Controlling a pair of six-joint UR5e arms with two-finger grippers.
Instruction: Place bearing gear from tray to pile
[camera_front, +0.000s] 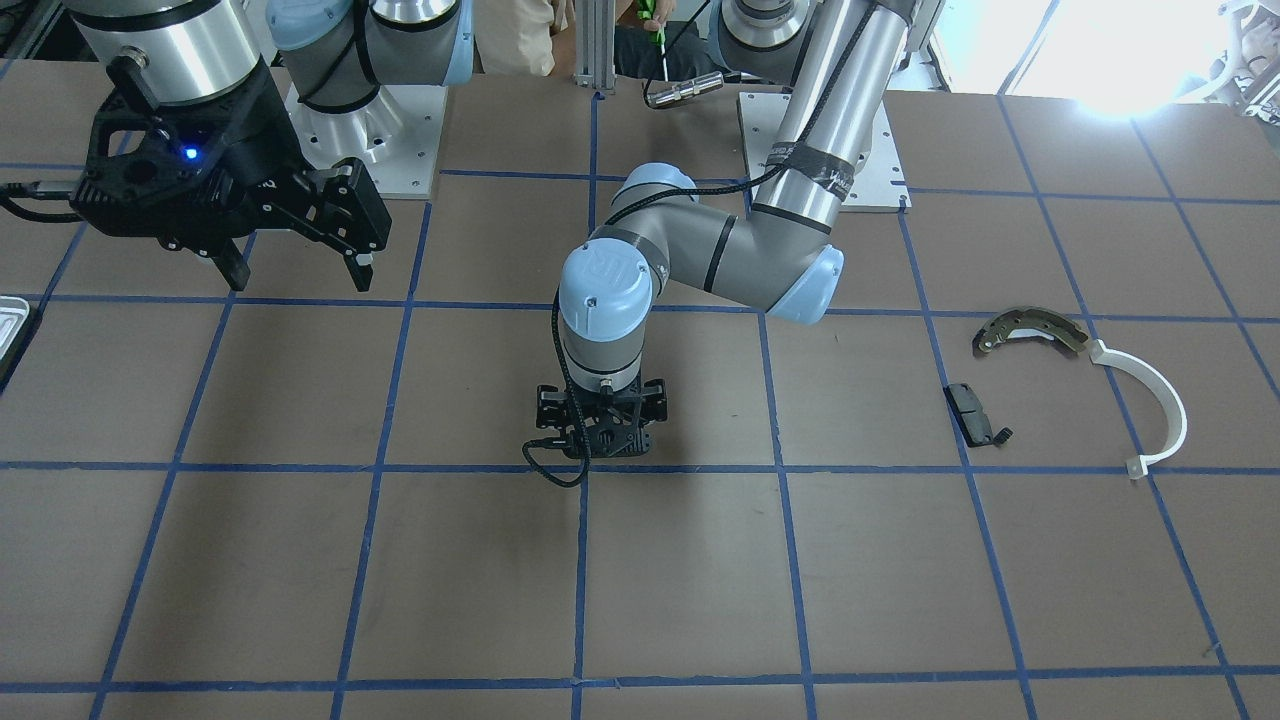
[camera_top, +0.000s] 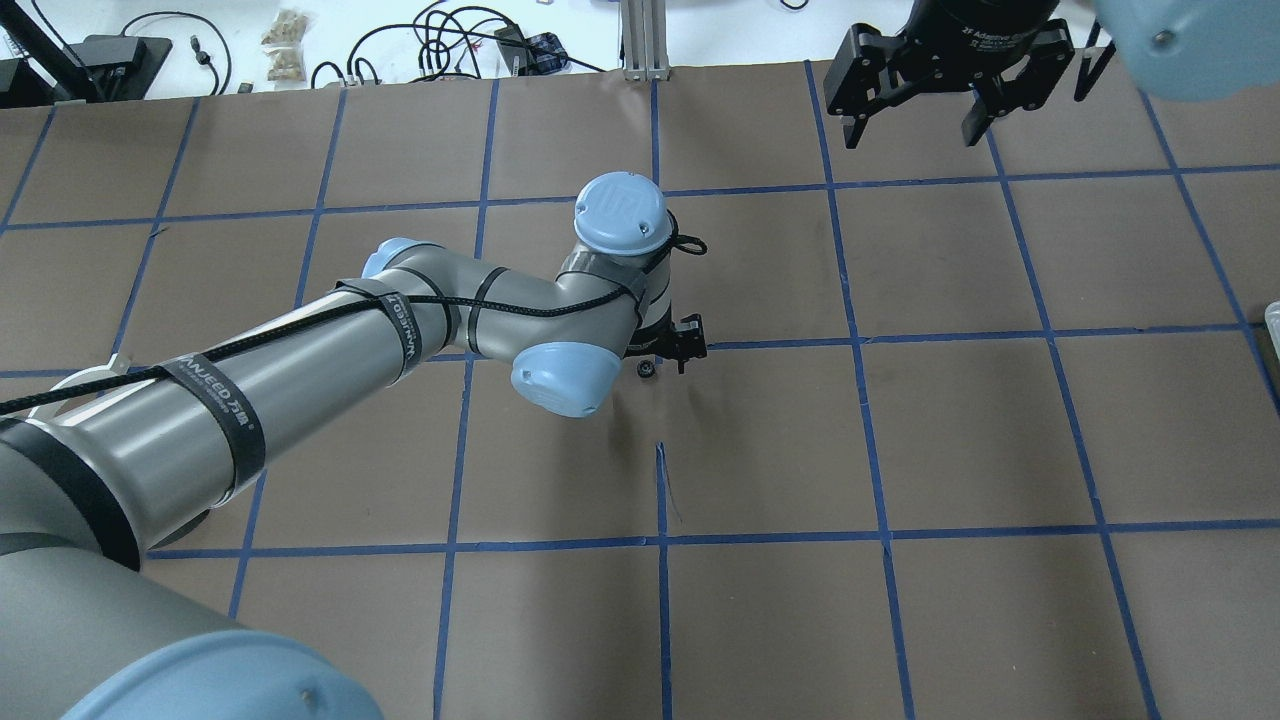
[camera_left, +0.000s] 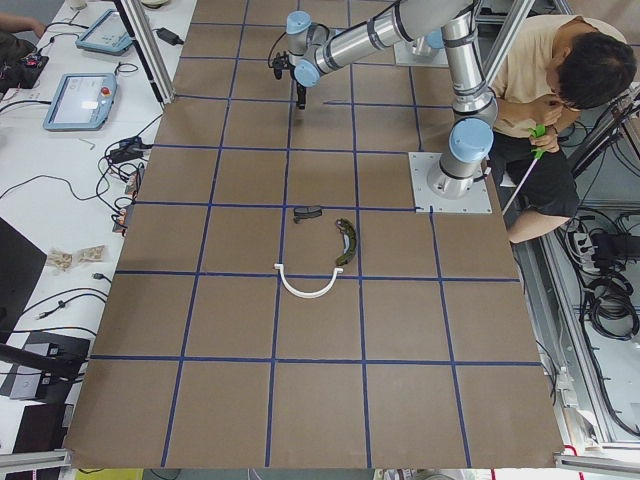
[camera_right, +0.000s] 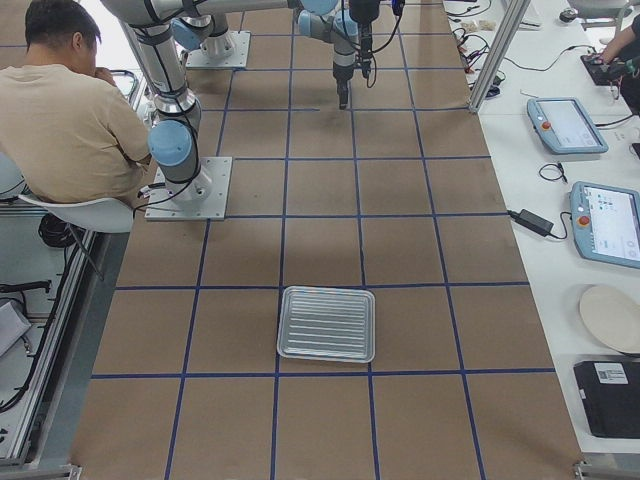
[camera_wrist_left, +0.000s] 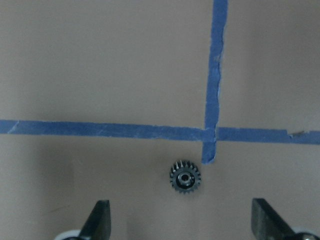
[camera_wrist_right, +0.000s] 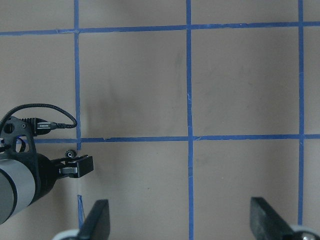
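Note:
The bearing gear (camera_wrist_left: 185, 177), small, dark and toothed, lies flat on the brown table beside a blue tape crossing, near the table's middle (camera_top: 646, 369). My left gripper (camera_wrist_left: 182, 218) hangs low over it, open, its fingers apart on either side and not touching it. My right gripper (camera_front: 300, 270) is open, empty and raised, off to the tray side. The ridged silvery tray (camera_right: 326, 323) holds nothing. The pile lies at the other end: a bronze brake shoe (camera_front: 1030, 330), a white arc (camera_front: 1160, 400) and a black pad (camera_front: 970, 413).
The table (camera_top: 960, 450) is brown board with a blue tape grid. Both arm bases (camera_front: 380, 130) stand at the robot's edge. A seated operator (camera_right: 70, 110) is behind the robot. Tablets (camera_right: 610, 220) and cables lie on a side bench.

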